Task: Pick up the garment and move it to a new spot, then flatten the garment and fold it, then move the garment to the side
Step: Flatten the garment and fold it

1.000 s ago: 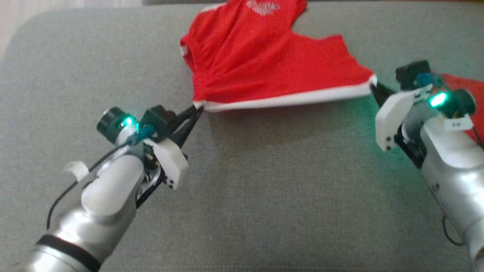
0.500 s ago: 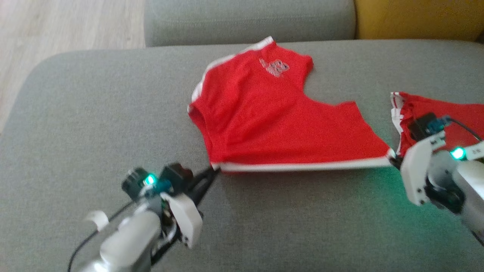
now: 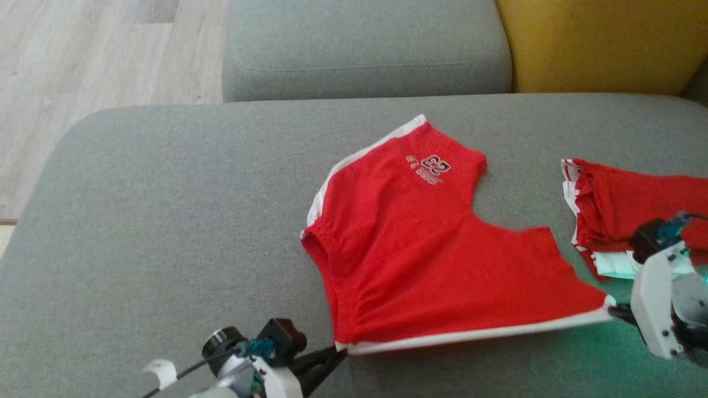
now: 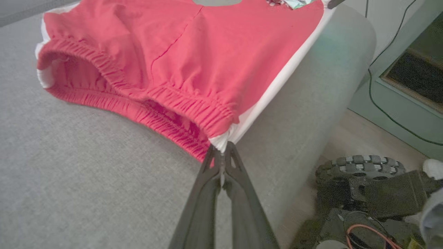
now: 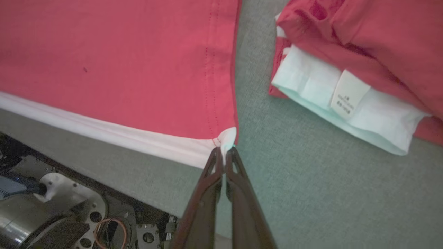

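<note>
Centre-right of head view, on grey cushion [image 3: 166, 221]: red shorts [image 3: 431, 254] | left gripper [image 3: 338, 350] pinches waistband corner | right gripper [image 3: 613, 313] pinches hem corner | white edge stretched taut, likely for flattening.

red shorts [image 3: 442, 260] (white-trimmed), spread on sofa [image 3: 166, 221]

Grey fabric sofa seat [image 3: 166, 232], wide and flat. Carries red shorts [image 3: 420, 249] with white trim, spread just toward 3 o'clock of its middle. Carries also a folded red garment [image 3: 630, 202] farther toward 3 o'clock, apart from them.
</note>
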{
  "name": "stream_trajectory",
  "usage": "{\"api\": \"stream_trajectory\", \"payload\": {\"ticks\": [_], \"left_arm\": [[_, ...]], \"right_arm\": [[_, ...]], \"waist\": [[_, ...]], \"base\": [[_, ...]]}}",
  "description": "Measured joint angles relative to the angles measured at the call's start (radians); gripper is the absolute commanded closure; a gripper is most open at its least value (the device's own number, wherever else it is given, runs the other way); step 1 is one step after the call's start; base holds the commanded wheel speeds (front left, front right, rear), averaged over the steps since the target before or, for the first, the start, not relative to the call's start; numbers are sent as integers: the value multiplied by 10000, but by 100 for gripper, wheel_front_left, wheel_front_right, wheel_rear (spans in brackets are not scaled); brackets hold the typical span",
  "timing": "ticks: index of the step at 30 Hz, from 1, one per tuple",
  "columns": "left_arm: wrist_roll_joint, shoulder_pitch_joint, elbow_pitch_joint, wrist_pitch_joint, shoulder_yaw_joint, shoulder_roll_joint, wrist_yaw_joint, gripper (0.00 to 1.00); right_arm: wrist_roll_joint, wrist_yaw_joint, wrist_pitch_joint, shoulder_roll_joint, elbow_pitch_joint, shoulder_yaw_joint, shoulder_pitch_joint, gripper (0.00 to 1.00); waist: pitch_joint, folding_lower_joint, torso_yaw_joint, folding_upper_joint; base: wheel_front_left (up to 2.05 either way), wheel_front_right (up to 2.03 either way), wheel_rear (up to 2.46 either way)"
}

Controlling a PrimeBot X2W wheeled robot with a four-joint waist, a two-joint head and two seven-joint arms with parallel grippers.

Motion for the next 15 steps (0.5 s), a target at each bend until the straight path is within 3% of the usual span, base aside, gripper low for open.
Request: {"api": "stream_trajectory", "payload": {"ticks": [8, 15], "left_arm": [[-280, 502, -1793, 982, -320, 848, 25, 100], [-337, 494, -2577, 1106, -111, 995, 382, 100]], "right_arm": [[1172, 2, 1559, -943, -1101, -219, 935, 100], [905, 2, 1626, -1212, -1785, -1225, 822, 100]], "waist": [[-162, 0, 97, 0], [-10, 0, 367, 0]], "base": [[0, 0, 0], [0, 0, 0]]}}
